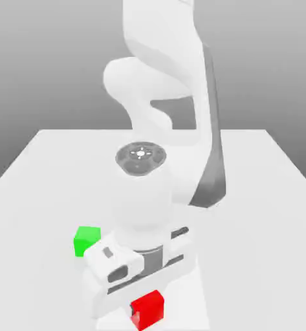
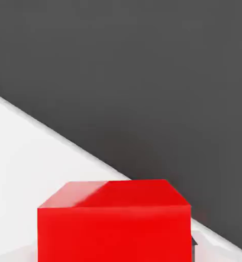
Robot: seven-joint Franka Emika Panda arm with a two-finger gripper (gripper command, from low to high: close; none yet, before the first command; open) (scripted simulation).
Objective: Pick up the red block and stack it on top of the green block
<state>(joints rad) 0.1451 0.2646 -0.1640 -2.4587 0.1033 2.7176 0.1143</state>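
Note:
The red block [image 1: 149, 310] lies near the table's front edge, directly under my hand, which covers its top; up close it is a plain red cube [image 2: 112, 225]. My gripper [image 1: 144, 298] is lowered over it and shut on the red block. The green block [image 1: 86, 240] stands on the table a short way off, toward the exterior view's left and slightly farther back, apart from the hand.
The white table [image 1: 259, 194] extends back and to both sides. Its edge [image 2: 66, 138] runs close by the red block, with dark floor beyond. The arm's white links [image 1: 162, 97] rise over the middle of the table.

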